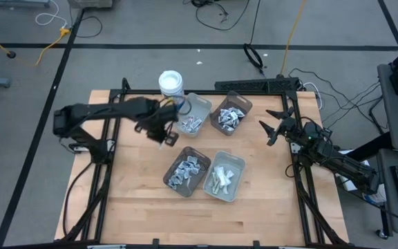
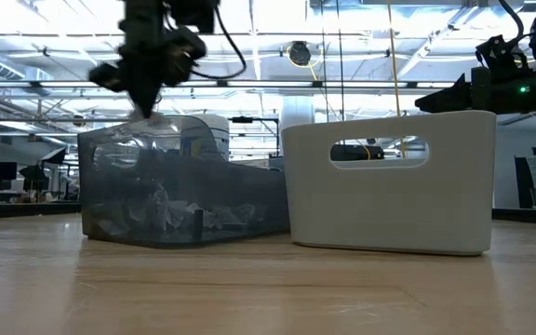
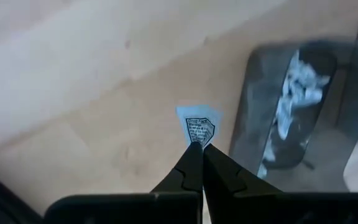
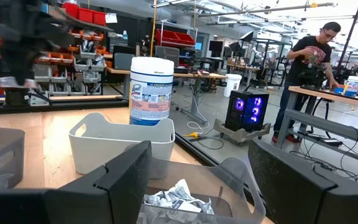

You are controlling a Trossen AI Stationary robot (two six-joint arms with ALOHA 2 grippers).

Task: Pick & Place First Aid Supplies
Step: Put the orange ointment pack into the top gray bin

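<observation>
The left gripper (image 3: 199, 155) is pinched tight on one edge of a small bluish packet (image 3: 199, 127), held in the air just beside the grey tray (image 1: 197, 105) nearest the white tub (image 1: 171, 83). The packet looks feather-light, thin and floppy, so an edge pinch suits it, though it may slip or flutter. The right gripper (image 1: 276, 124) waits with fingers apart, well off on that tray's far side.

Four trays sit mid-table (image 1: 137, 207); the white tub (image 1: 171, 83) stands just beside the far-left tray (image 1: 197, 105); the left gripper (image 1: 164, 136) hovers near that tray; the right gripper (image 1: 273, 128) waits well apart, spread.
</observation>
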